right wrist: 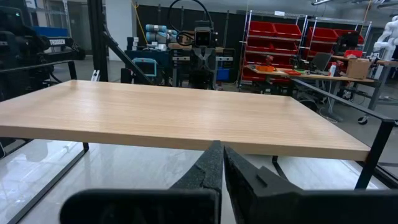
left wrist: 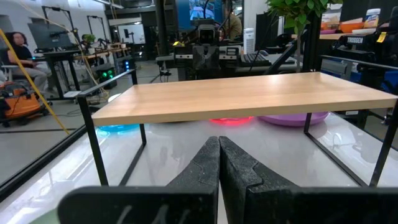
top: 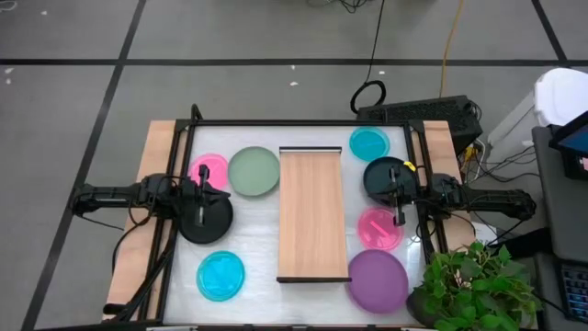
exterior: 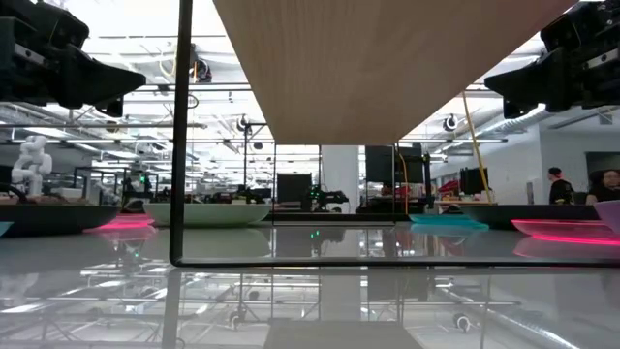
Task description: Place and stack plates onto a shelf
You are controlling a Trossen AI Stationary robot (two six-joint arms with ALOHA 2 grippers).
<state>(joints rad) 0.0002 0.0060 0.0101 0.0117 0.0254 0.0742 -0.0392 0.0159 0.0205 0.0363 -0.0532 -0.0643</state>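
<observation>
High view: shelf [top: 313,213] stands mid-surface, bare; plates [top: 254,171] lie flat on both sides. Left jaws [top: 203,195] and right jaws [top: 397,197] are together, flanking it. Plant [top: 478,283] crowds one corner.

both arms reached inward from opposite sides; the left claw [top: 203,198] and right claw [top: 397,198] were pressed closed, empty.

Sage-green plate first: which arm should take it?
Left, probably. The sage-green plate lies on the left side of the shelf, close to the left gripper. The right gripper sits across the shelf, over the black plate. Both grippers are shut and hold nothing.
</observation>
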